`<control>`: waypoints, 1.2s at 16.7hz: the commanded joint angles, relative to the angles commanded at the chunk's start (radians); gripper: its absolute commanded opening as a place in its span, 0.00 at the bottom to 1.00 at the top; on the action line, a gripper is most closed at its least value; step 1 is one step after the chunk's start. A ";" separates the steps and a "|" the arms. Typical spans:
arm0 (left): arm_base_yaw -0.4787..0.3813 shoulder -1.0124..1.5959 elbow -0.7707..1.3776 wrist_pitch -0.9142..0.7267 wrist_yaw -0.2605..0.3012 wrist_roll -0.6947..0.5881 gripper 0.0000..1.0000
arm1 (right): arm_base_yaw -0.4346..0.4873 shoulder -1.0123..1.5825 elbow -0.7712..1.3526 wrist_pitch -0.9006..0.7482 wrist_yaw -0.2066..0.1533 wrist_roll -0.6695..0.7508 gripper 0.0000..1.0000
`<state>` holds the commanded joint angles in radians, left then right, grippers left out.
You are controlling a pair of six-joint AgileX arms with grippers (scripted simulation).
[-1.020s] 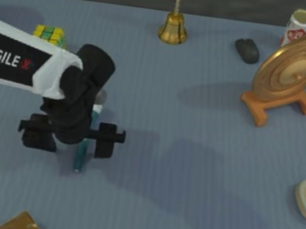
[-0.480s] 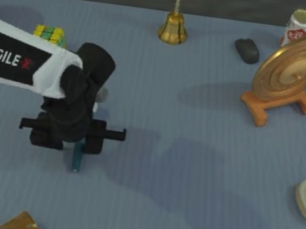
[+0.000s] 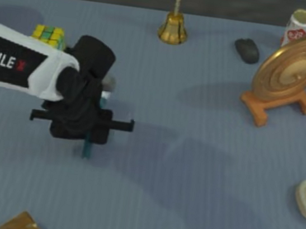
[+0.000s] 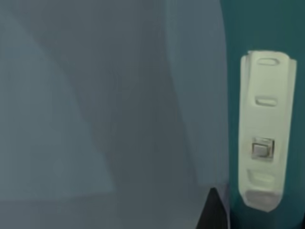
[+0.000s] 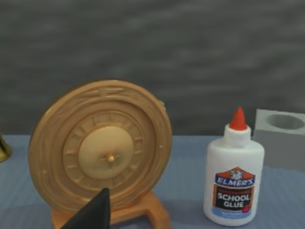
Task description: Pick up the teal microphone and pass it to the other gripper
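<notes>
Teal handle and a sliver of pale head are all that show of the teal microphone (image 3: 87, 146) in the top view, on the left half of the table: its tapered end pokes out below the left gripper (image 3: 82, 121), and a bit of the whitish head (image 3: 108, 80) peeks out beside the black wrist, so the microphone runs lengthwise under the gripper. The left gripper's black fingers stand drawn in close against either side of the handle, clamped on it, with the white AgileX arm (image 3: 13, 64) reaching in from the left edge. In the left wrist view the handle (image 4: 267, 28) fills one side at close range, its white switch patch (image 4: 265, 129) facing the camera. Just behind the arm sits a Rubik's cube (image 3: 49, 35). Further right along the far edge stand a brass bell (image 3: 173, 28), a black computer mouse (image 3: 246, 49), a red-and-white can (image 3: 296, 26) and a round wooden disc on a stand (image 3: 288, 73); a glue bottle (image 5: 234, 179) shows in the right wrist view. Of the right gripper only one dark fingertip (image 5: 95, 212) is seen there, so I cannot tell how its fingers are set.
</notes>
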<state>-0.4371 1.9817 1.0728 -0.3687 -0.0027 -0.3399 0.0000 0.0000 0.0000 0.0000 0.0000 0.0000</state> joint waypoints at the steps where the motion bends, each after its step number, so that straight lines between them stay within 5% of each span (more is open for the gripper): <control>1: 0.001 -0.012 -0.014 0.059 0.019 0.016 0.00 | 0.000 0.000 0.000 0.000 0.000 0.000 1.00; 13: 0.030 -0.244 -0.300 1.065 0.326 0.280 0.00 | 0.000 0.000 0.000 0.000 0.000 0.000 1.00; 20: 0.041 -0.348 -0.367 1.290 0.408 0.357 0.00 | 0.000 0.000 0.000 0.000 0.000 0.000 1.00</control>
<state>-0.3963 1.6335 0.7059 0.9210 0.4055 0.0172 0.0000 0.0000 0.0000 0.0000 0.0000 0.0000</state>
